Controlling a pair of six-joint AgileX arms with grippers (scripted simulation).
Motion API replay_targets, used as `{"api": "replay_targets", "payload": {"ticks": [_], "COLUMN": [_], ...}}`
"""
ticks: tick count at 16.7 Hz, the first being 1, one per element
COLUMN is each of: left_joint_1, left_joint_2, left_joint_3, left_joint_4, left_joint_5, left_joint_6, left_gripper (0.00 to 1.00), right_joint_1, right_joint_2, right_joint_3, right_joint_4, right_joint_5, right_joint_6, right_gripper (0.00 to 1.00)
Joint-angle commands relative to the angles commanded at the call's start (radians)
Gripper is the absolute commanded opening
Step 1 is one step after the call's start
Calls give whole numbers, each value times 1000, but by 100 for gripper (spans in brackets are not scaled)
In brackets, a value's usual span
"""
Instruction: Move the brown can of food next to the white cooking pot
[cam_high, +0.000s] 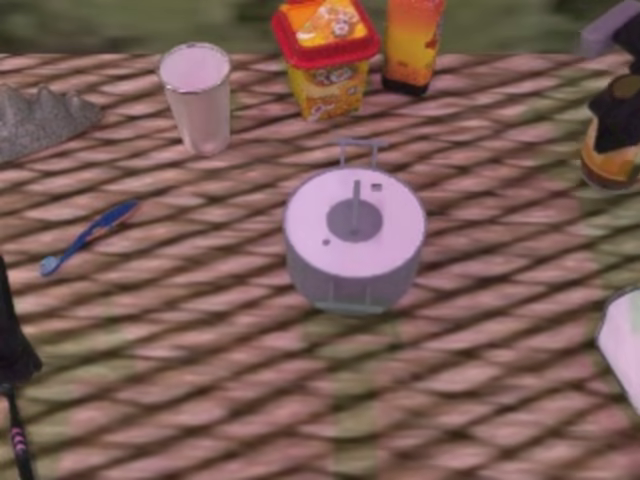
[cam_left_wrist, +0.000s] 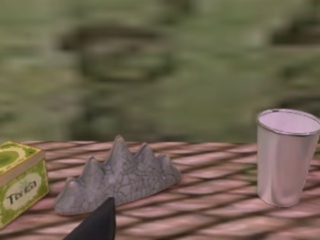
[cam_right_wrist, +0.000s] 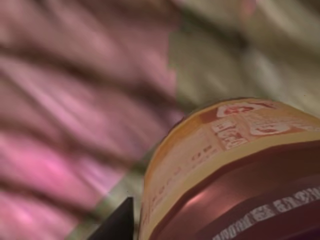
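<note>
Top view: the white cooking pot sits mid-table with bare tabletop before it and on both flanks; the brown can of food stands at the right edge, well apart from the pot, directly beneath the right gripper, whose finger state cannot be told. The left arm rests at the left edge. Left wrist view: a dark fingertip of the left gripper shows, grip undeterminable, with a grey rock just beyond and a white cup well off. Right wrist view: the can lies just beside a dark finger, tabletop beyond.
</note>
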Motion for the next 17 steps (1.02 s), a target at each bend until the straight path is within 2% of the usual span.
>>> {"api": "replay_targets", "payload": {"ticks": [4,7,13,17], "left_joint_1": [0,0,0,0], "left_joint_2": [0,0,0,0], "left_joint_3": [0,0,0,0], "left_joint_4": [0,0,0,0], "left_joint_5": [0,0,0,0], "left_joint_6": [0,0,0,0], "left_gripper": [100,100,100,100], "right_joint_1": [5,6,2,38], "right_joint_2": [-248,-359,-378,-384], "right_joint_3": [-255,-367,-385,-414], "right_joint_4": [3,4,4,35], "right_joint_5": [-3,-4,-4,18], "right_joint_6": [-5,-8,-4,105], "right_gripper": [0,0,0,0]}}
